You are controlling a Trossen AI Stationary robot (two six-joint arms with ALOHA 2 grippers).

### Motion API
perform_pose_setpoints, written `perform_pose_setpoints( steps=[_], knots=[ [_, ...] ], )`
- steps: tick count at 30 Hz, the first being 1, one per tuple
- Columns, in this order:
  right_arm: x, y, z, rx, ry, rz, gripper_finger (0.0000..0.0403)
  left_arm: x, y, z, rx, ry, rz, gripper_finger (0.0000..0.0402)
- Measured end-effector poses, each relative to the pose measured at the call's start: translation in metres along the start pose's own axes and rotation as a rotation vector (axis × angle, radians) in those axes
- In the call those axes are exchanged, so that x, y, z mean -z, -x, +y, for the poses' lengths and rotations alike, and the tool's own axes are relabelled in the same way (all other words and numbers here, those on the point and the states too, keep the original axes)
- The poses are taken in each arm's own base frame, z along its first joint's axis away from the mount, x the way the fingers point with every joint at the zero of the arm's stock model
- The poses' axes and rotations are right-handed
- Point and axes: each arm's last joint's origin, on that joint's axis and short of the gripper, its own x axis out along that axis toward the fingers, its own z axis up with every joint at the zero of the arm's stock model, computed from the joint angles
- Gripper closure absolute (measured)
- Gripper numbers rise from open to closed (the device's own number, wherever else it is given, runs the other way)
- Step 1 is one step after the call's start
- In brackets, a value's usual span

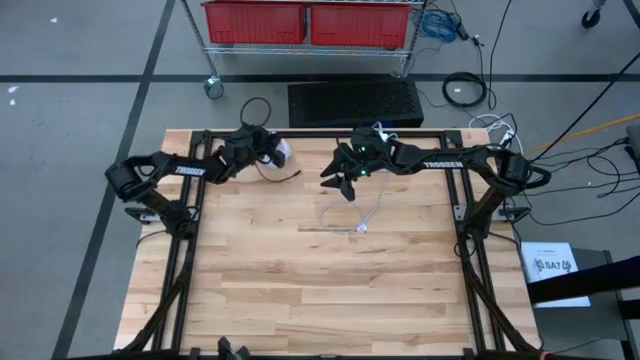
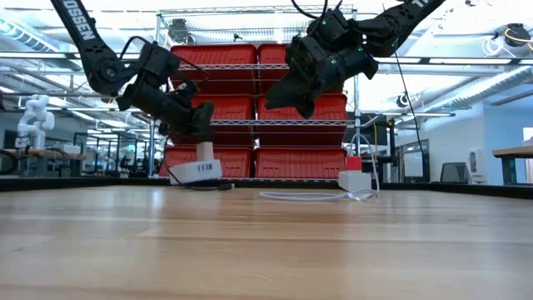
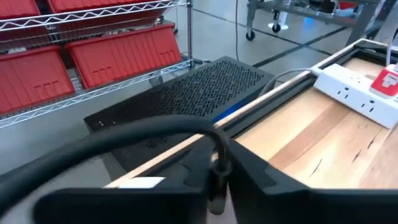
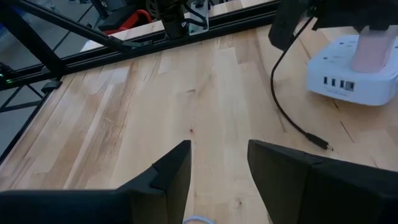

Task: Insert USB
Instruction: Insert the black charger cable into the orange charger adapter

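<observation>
USB not yet inserted: plug held above the hub, cable's other end lying loose

On the left, the left gripper is down at the far edge of the counter, over the white charging hub. In the right wrist view a pale block stands on the hub's top, and this arm holds a dark cable's plug above the hub; its jaws are nearly closed. The hub's row of ports faces the middle of the counter.

Just beside the hub, a thin dark cable runs from near the left arm down onto the wood and ends in a small plug lying flat, close to the ports but apart from them. Nothing is plugged into the ports that show. I take this plug to be the cable's other end, not the USB to insert, though that is a judgement.

Farther right, the right gripper hangs above the counter, clear of the wood, with its jaws open and holding nothing. Below and beside it a white cable loops across the wood toward a white power strip with a red part on top.

So the grasping half looks done. Still left, as I read it: the left gripper must line up the plug it holds with a port and push it home.
</observation>
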Motion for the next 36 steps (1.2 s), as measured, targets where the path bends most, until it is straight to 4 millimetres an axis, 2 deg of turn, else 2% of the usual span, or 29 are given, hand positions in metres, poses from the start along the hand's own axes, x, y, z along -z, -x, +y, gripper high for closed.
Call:
perform_pose_setpoints(
  steps=[7, 11, 15, 23, 25, 30, 36],
  knots=[
    [0.0000, -0.0001, 0.0008, -0.025, 0.002, 0.001, 0.0252, 0.0028, 0.0002, -0.0002, 0.002, 0.005, 0.030, 0.0217],
    [0.0000, 0.0000, 0.0009, -0.026, 0.003, 0.000, 0.0252, 0.0022, 0.0001, 0.0000, -0.003, 0.005, 0.024, 0.0194],
    [0.0000, 0.0000, 0.0009, -0.026, 0.003, 0.000, 0.0252, 0.0034, 0.0002, 0.0006, -0.020, 0.003, 0.035, 0.0229],
    [-0.0001, 0.0000, 0.0009, -0.026, 0.003, 0.000, 0.0252, 0.0040, 0.0002, 0.0002, -0.003, -0.031, 0.042, 0.0379],
    [-0.0001, -0.0001, 0.0009, -0.026, 0.003, 0.000, 0.0252, 0.0039, 0.0002, 0.0001, 0.003, -0.031, 0.042, 0.0388],
    [-0.0001, -0.0001, 0.0009, -0.026, 0.003, 0.000, 0.0252, 0.0043, 0.0002, 0.0000, 0.000, -0.053, 0.047, 0.0375],
    [-0.0001, -0.0001, 0.0009, -0.026, 0.003, 0.000, 0.0252, 0.0052, 0.0003, 0.0002, -0.005, -0.064, 0.065, 0.0389]
  ],
)
